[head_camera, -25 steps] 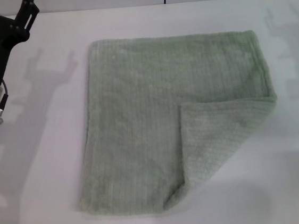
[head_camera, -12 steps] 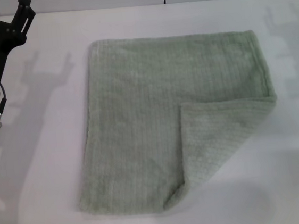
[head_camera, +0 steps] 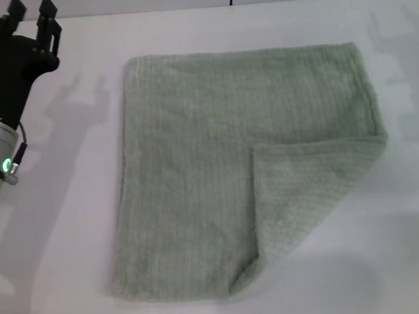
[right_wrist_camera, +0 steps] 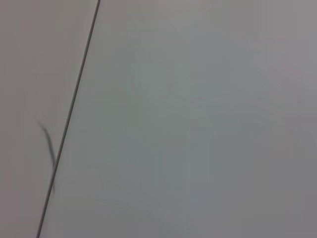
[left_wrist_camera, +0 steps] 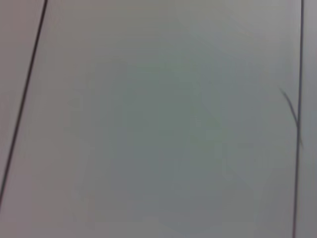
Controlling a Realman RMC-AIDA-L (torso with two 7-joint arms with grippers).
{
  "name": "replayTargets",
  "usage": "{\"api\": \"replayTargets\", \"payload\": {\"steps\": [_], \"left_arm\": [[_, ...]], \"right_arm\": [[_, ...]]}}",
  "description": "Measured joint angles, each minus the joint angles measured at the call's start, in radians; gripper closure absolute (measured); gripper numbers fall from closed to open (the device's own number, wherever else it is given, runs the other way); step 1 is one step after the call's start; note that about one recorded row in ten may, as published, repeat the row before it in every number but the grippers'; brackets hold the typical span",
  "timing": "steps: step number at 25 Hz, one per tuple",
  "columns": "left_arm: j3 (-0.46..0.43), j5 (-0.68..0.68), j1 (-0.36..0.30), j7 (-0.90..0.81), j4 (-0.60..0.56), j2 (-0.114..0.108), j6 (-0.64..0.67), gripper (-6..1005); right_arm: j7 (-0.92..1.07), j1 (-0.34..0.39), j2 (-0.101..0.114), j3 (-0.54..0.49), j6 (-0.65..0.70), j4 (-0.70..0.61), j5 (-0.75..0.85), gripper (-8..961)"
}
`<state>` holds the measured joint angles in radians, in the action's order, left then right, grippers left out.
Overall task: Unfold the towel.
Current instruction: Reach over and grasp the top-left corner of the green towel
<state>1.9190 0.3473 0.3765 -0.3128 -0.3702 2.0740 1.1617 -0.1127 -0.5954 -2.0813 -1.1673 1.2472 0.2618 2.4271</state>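
The towel is spread flat on the white worktop, roughly at the middle of the head view, with three of its corners laid out and its near right corner turned back over the cloth. That turned-back part forms a triangular flap, whose fold line runs from the right edge down to the near edge, and whose tip points inward toward the middle of the towel. Because of this flap the towel is judged to be not yet fully unfolded; one corner remains to be drawn outward, toward the near right, before the cloth can be called flat. The left gripper is held above the worktop at the far left, well apart from the towel and beyond its far left corner, with its two dark fingers parted and nothing between them; it is judged to be on its way toward the towel. The right gripper is not seen in any view; only a faint shadow on the worktop at the far right is made out. Both wrist views are filled by a pale blank surface crossed by thin dark lines, and neither the towel nor any fingers are shown there.
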Motion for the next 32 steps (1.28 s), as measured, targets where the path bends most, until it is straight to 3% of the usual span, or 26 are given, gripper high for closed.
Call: {"api": "replayTargets", "payload": {"steps": [7, 11, 16, 18, 19, 20, 25, 26, 29, 32], "left_arm": [[0.035, -0.001, 0.006, -0.039, -0.012, -0.002, -0.04, 686], [0.066, -0.001, 0.008, -0.061, -0.069, -0.005, -0.139, 839], [0.09, -0.002, 0.016, -0.091, -0.16, -0.008, -0.324, 940], [0.09, -0.002, 0.016, -0.091, -0.16, -0.008, -0.324, 981], [0.107, -0.002, 0.035, -0.103, -0.192, -0.01, -0.424, 1001], [0.119, -0.006, 0.052, -0.121, -0.204, -0.011, -0.485, 1001], [0.125, -0.014, 0.066, -0.138, -0.209, -0.012, -0.535, 1001], [0.128, -0.048, 0.098, -0.157, -0.211, -0.008, -0.625, 1001], [0.131, -0.052, 0.108, -0.158, -0.211, -0.008, -0.654, 1001], [0.134, -0.054, 0.147, -0.158, -0.219, -0.004, -0.78, 1001]], "right_arm": [[0.001, 0.003, 0.0, 0.0, 0.022, 0.001, 0.0, 362], [0.0, 0.004, 0.0, 0.0, 0.022, -0.002, 0.001, 362], [-0.002, 0.003, 0.0, 0.0, 0.017, -0.005, 0.001, 362], [-0.002, 0.003, 0.0, 0.0, 0.017, -0.005, 0.001, 362], [-0.002, 0.002, 0.0, 0.0, 0.016, -0.006, 0.001, 362], [-0.003, 0.002, 0.0, 0.0, 0.015, -0.008, 0.001, 362], [-0.005, 0.004, 0.0, 0.001, 0.014, -0.013, 0.001, 362], [-0.005, 0.004, 0.0, 0.001, 0.014, -0.013, 0.001, 363], [-0.006, 0.005, 0.0, 0.006, 0.005, -0.017, 0.001, 363], [-0.006, 0.003, 0.001, 0.012, -0.017, -0.015, 0.001, 363]]}}
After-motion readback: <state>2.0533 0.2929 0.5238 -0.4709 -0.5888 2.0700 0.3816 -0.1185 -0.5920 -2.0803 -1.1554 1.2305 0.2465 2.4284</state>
